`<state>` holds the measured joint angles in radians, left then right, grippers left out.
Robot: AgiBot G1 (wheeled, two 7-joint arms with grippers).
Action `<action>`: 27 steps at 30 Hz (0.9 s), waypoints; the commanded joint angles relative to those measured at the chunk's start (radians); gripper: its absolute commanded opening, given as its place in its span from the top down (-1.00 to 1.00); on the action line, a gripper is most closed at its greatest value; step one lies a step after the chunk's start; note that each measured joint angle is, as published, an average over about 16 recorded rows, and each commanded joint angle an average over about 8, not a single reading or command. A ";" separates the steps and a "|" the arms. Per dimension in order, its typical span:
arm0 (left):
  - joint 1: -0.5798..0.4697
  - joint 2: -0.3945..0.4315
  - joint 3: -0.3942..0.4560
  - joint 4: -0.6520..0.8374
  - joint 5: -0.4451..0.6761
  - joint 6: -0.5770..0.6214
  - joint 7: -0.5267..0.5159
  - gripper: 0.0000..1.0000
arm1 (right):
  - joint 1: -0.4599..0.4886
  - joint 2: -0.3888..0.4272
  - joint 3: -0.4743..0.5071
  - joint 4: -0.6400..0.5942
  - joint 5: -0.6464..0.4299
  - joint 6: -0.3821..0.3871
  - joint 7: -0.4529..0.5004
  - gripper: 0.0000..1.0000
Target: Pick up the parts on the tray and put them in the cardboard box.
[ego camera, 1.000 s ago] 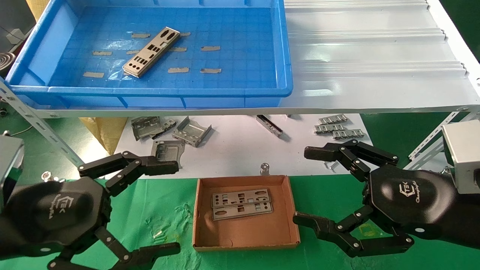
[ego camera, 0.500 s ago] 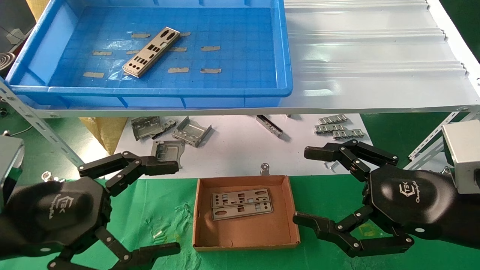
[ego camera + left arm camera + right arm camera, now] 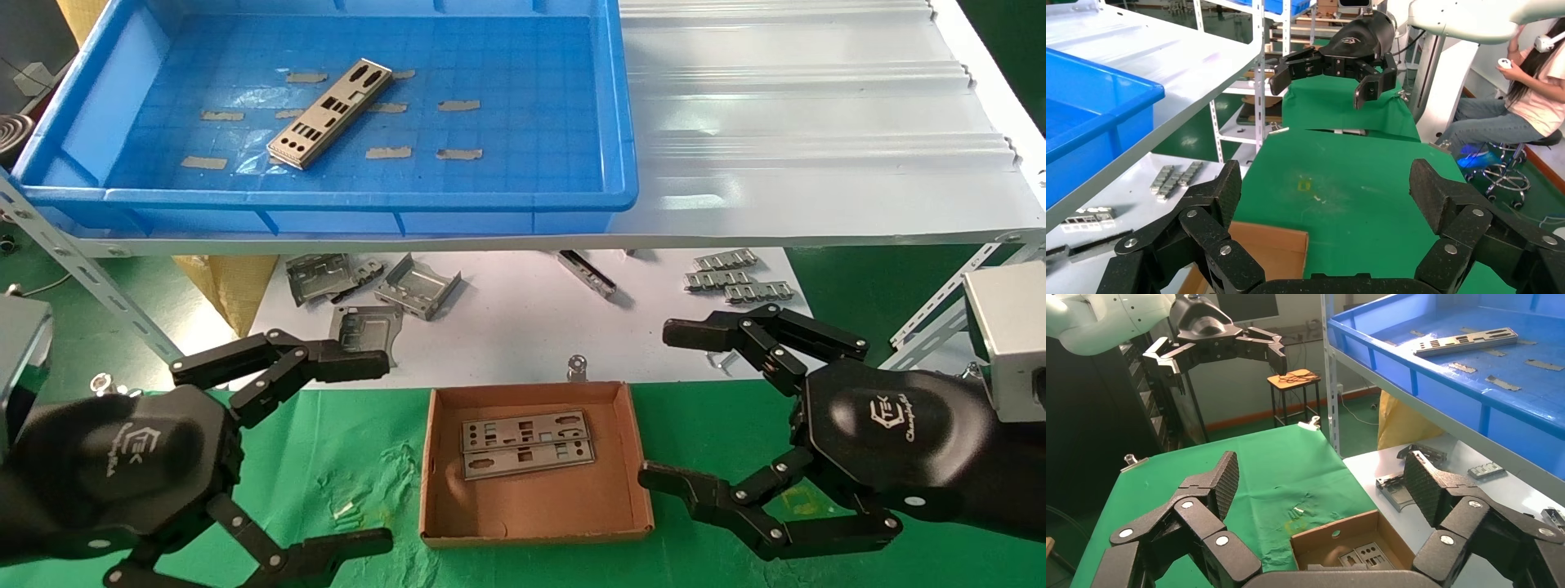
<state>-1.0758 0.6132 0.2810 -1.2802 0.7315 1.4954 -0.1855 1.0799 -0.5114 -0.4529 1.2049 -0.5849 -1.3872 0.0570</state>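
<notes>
Left gripper [image 3: 372,453]: low at the near left over the green cloth [image 3: 351,457], fingers spread wide, holding nothing; just left of the cardboard box.
Right gripper [image 3: 666,404]: low at the near right, fingers likewise wide apart and empty, its nearer finger close to the box's right wall.
Cardboard box [image 3: 535,510]: sits between the two grippers on the cloth; two parts [image 3: 525,443] lie flat in its far half, one overlapping the other.
Remaining part [image 3: 329,113]: one plate lies diagonally on the floor of the tray [image 3: 613,122], left of centre, far from both grippers and up on the white shelf [image 3: 817,122].
Step in hand: judged to be the reach for this last plate; neither gripper is near it yet.
Risk, reach: an arm rising from here could catch the shelf edge or the tray's near wall, since both stand between the grippers and the plate.
Risk, grasp: the plate is thin and flat on the floor, so fingers may slide over it or push it along instead of getting under an edge; tape strips [image 3: 388,153] beside it could snag a fingertip.
Risk, box: the right gripper's near finger could nudge the light box when it moves off.
Risk, clutter: the grey brackets [image 3: 417,286] and ridged strips [image 3: 739,279] under the shelf are not targets and might be mistaken for parts.
</notes>
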 commanded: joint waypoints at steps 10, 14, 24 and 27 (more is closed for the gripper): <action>0.000 0.000 0.000 0.000 0.000 0.000 0.000 -1.00 | 0.000 0.000 0.000 0.000 0.000 0.000 0.000 -1.00; 0.000 0.000 0.000 0.000 0.000 0.000 0.000 -1.00 | 0.000 0.000 0.000 0.000 0.000 0.000 0.000 -1.00; 0.000 0.000 0.000 0.000 0.000 0.000 0.000 -1.00 | 0.000 0.000 0.000 0.000 0.000 0.000 0.000 -1.00; 0.000 0.000 0.000 0.000 0.000 0.000 0.000 -1.00 | 0.000 0.000 0.000 0.000 0.000 0.000 0.000 -1.00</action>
<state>-1.0758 0.6132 0.2810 -1.2802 0.7315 1.4954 -0.1855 1.0799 -0.5114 -0.4529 1.2049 -0.5849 -1.3872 0.0570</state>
